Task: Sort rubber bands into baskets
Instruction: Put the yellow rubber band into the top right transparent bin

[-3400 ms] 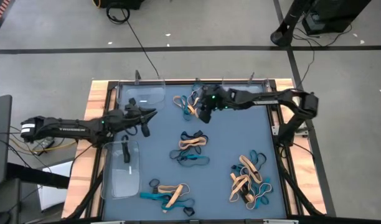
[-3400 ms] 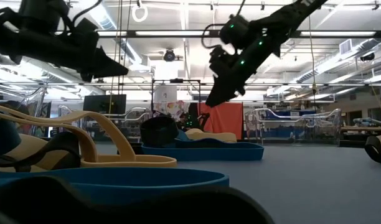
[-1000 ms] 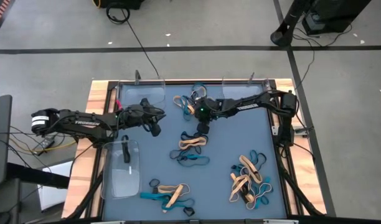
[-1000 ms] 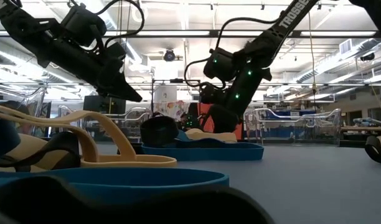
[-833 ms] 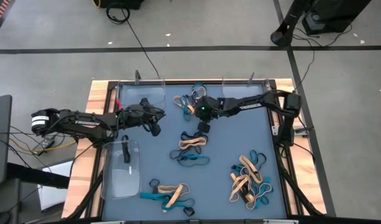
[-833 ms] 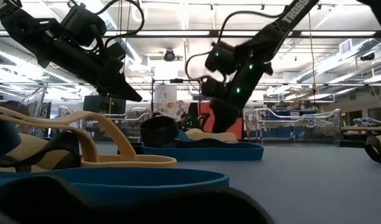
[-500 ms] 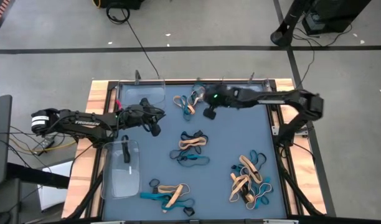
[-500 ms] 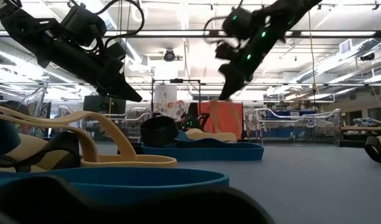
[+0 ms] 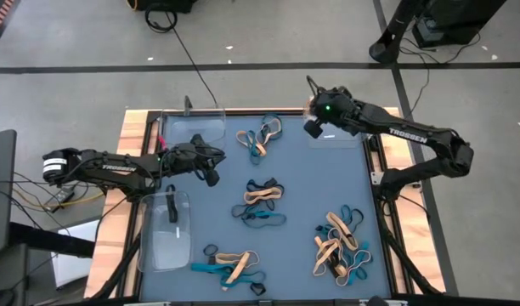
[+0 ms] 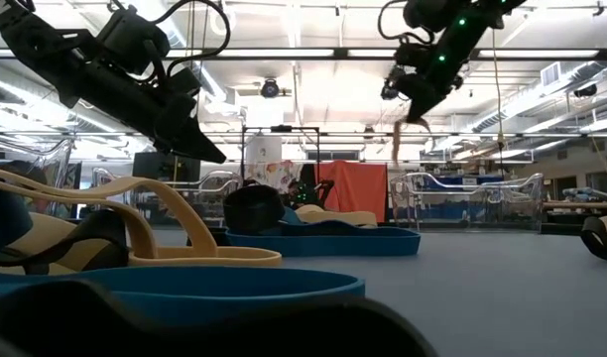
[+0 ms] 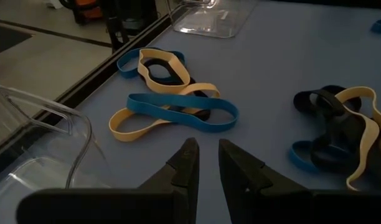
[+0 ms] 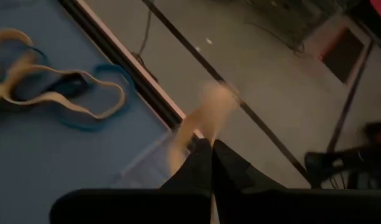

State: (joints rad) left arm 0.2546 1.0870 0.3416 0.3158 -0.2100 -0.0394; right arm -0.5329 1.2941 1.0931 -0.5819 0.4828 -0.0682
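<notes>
Over rear tray (image 9: 335, 133), right pincer (image 9: 310, 113) now w/ tan band (image 12: 203, 118).

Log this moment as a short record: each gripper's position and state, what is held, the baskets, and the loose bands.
right gripper: raised over the far right basket, shut on a tan rubber band that hangs below it
left gripper: hovering above the mat between the far left basket and the near left basket, nearly closed, holding nothing
near left basket contents: one black band
loose bands: clusters at far centre, mid mat, near centre, near right
</notes>
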